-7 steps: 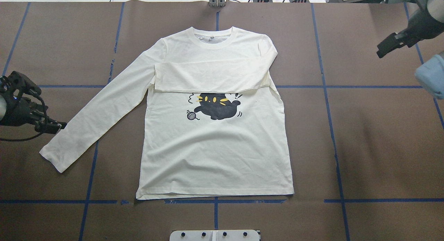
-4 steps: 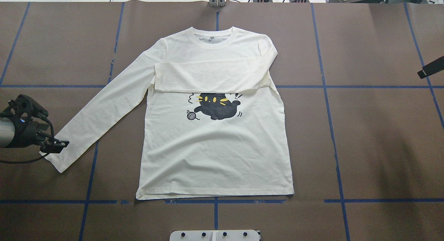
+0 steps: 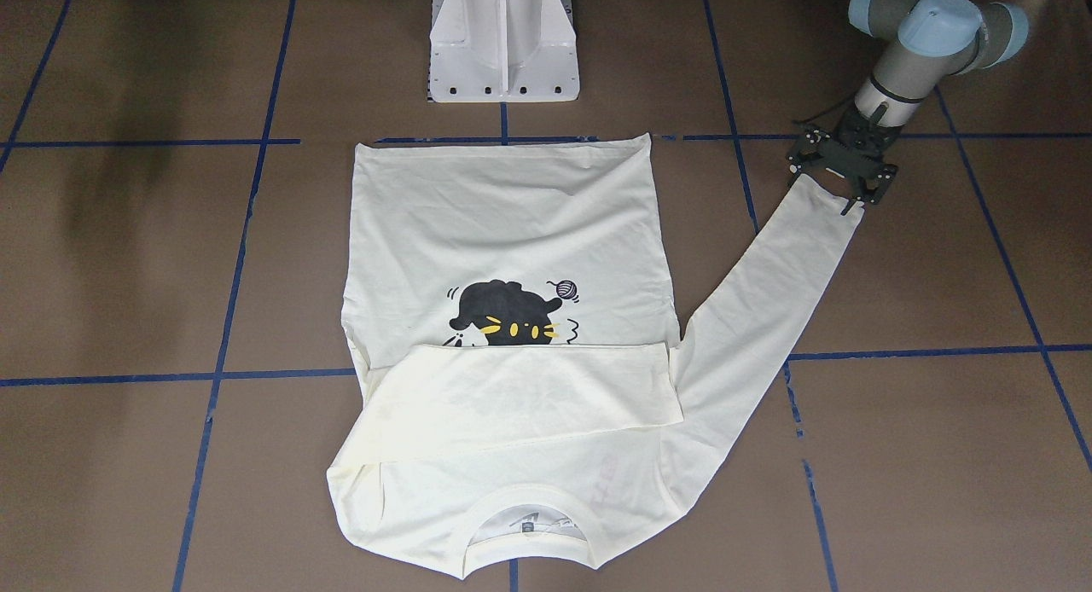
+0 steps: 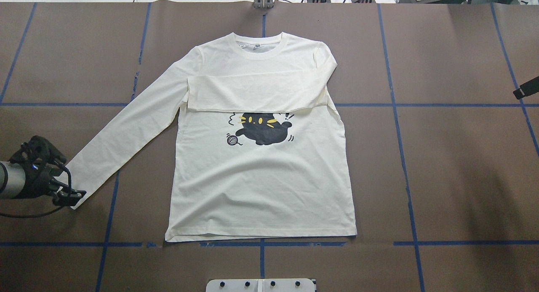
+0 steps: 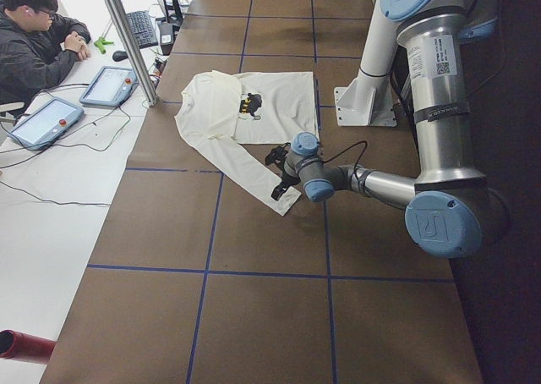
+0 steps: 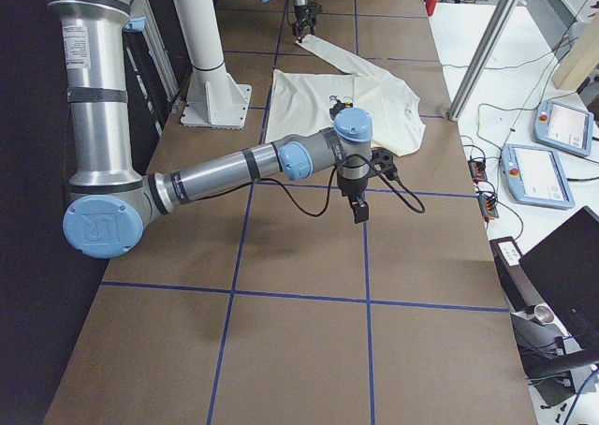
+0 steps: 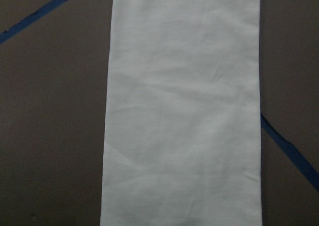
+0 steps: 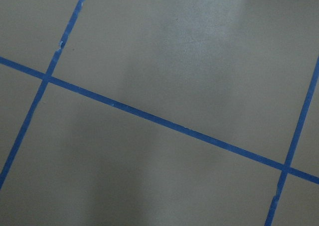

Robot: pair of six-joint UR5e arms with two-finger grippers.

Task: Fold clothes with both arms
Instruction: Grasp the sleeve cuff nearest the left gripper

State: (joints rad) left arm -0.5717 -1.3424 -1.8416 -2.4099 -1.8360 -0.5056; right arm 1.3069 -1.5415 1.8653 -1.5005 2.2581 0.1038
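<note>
Here the cream T-shirt [image 4: 261, 187] lies flat, print up, in the middle of the brown counter [image 4: 454, 157], with its collar on the far side from the robot. One sleeve [image 4: 252, 94] is folded across the chest, just above the black cat print [image 4: 263, 130]. The other sleeve [image 4: 126, 132] runs out diagonally toward the left hand [image 3: 827, 191], which sits over the cuff with its fingers spread apart. The right hand [image 6: 360, 208] hangs over bare counter well apart from the shirt; whether it is spread or closed, I cannot tell.
</note>
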